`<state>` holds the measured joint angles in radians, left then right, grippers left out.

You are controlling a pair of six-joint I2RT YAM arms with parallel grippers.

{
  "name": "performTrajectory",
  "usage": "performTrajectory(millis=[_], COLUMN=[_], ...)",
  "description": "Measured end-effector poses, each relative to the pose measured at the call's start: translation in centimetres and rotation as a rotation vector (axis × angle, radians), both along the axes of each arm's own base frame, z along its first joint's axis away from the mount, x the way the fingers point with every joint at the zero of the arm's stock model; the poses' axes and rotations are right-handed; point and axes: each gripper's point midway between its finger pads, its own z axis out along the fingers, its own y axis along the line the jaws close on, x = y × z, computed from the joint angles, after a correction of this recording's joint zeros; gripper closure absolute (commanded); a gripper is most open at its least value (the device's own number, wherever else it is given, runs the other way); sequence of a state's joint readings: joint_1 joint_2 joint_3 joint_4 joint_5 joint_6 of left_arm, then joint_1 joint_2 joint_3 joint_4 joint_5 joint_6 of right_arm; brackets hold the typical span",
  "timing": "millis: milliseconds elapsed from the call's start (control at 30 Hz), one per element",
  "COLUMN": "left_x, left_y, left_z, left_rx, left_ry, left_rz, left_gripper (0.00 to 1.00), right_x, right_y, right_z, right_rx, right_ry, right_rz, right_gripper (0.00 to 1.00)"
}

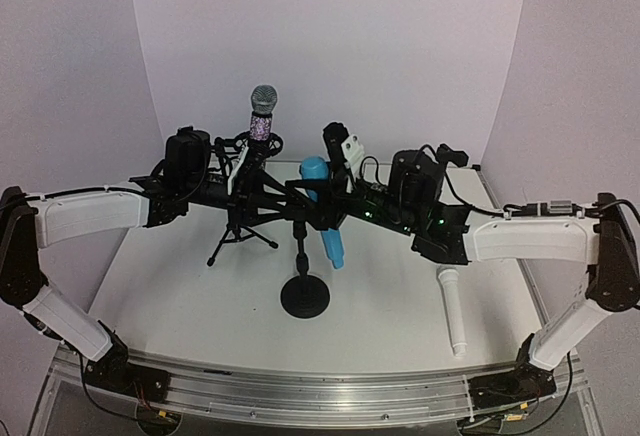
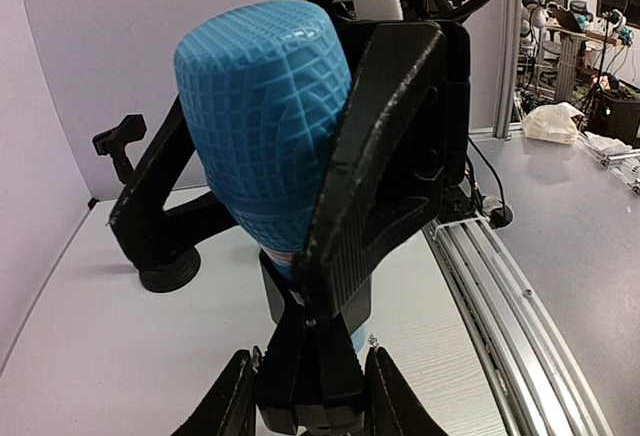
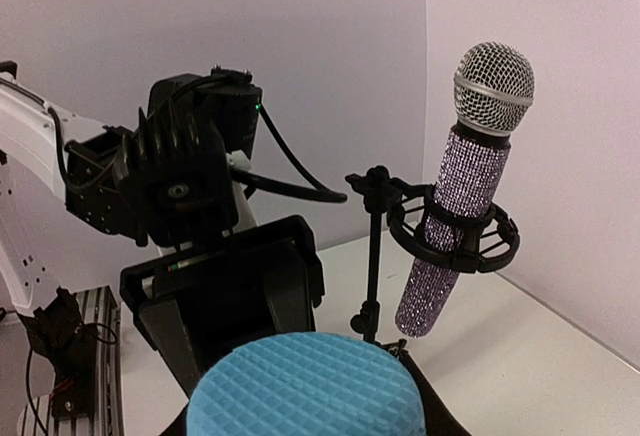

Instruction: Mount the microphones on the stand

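The light blue microphone (image 1: 322, 211) hangs tilted over the round-base stand (image 1: 305, 296), head up. My right gripper (image 1: 335, 204) is shut on it; its head fills the bottom of the right wrist view (image 3: 305, 396) and is in the upper middle of the left wrist view (image 2: 265, 106). My left gripper (image 1: 283, 196) is shut on the stand's black clip (image 2: 310, 376), which sits at the blue microphone's lower body. The glittery purple-silver microphone (image 1: 262, 116) stands upright in the ring mount of a tripod stand (image 1: 240, 236), also in the right wrist view (image 3: 460, 196). The white microphone (image 1: 452, 311) lies on the table at the right.
The tripod stand's legs spread just left of the round base. The table's (image 1: 180, 306) near edge has a metal rail (image 1: 320, 391). White walls close in at the back and sides.
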<state>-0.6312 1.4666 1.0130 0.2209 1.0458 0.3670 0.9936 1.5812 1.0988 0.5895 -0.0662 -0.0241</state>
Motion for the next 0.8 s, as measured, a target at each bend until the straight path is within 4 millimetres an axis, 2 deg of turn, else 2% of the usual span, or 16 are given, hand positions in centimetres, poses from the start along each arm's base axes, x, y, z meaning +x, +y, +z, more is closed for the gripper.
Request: performTrajectory(millis=[200, 800], left_x=[0.3, 0.4], left_y=[0.1, 0.2], left_z=[0.1, 0.1], left_rx=[-0.002, -0.029], left_ry=[0.016, 0.066], left_rz=[0.011, 0.024], left_gripper=[1.00, 1.00], right_x=[0.7, 0.9], right_y=[0.5, -0.8], right_z=[1.0, 1.9], right_rx=[0.097, 0.295], right_ry=[-0.003, -0.042], right_rz=[-0.010, -0.049], right_gripper=[1.00, 1.00])
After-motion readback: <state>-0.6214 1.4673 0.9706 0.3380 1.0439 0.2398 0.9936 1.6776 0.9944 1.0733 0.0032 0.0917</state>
